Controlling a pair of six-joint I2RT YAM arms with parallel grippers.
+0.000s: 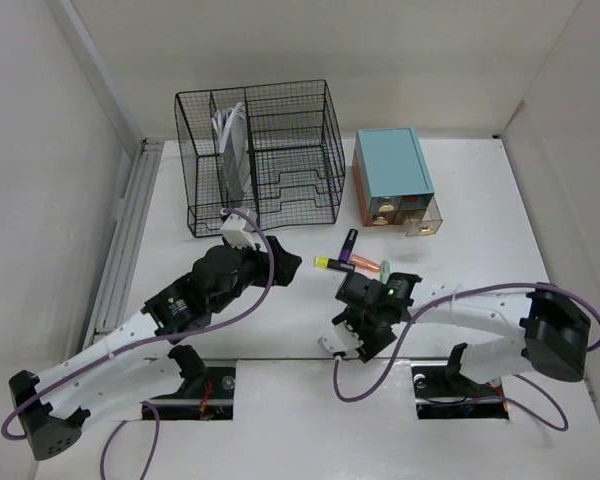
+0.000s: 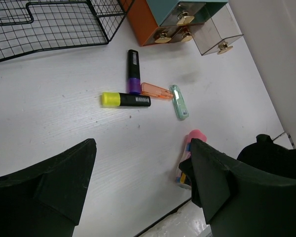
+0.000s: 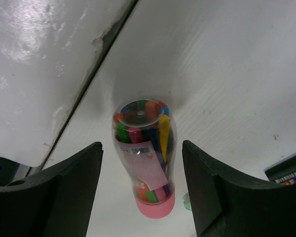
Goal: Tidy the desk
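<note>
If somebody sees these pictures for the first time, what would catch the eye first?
Probably the bright markers scattered in the middle of the desk, in front of the black wire organizer and the teal drawer box. Next, a clear bottle with a pink cap, full of colourful pieces, lying between the fingers of the open right gripper.

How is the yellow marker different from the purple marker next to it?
The yellow highlighter has a yellow cap, the purple highlighter a purple one. In the left wrist view the yellow highlighter lies crosswise, the purple highlighter points away. Both have black bodies and lie flat on the desk.
</note>
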